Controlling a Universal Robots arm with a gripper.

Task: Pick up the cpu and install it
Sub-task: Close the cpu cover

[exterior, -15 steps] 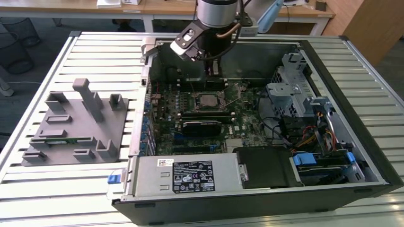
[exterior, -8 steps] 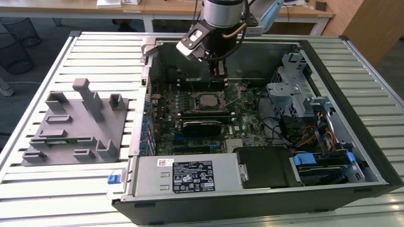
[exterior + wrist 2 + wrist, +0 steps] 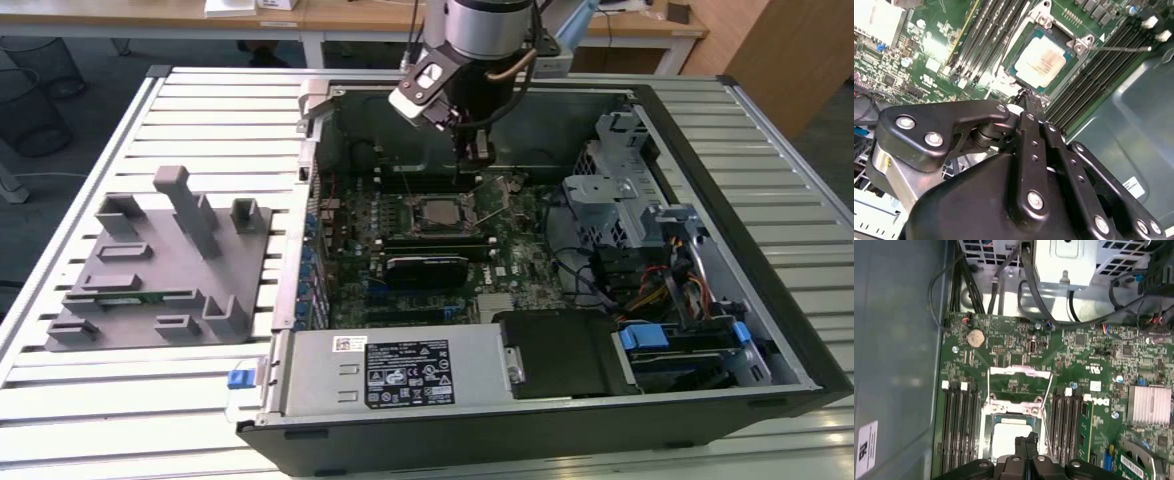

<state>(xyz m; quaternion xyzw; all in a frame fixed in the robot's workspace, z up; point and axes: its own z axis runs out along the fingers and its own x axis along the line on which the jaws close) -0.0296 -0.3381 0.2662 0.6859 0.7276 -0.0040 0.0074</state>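
Inside the open computer case (image 3: 534,430), on the motherboard (image 3: 1094,355), the cpu (image 3: 1040,64) lies flat in its socket (image 3: 989,417), metal face up; being square, it has no real long axis, and its edges run along the memory slots (image 3: 960,425). The gripper (image 3: 1029,97) hangs just over one edge, seemingly clenched on nothing

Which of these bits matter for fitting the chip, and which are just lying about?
Part of the job: cpu, sitting in its socket; gripper, close by the cpu.
Just lying about: grey rack, coin battery, heatsink, power supply.
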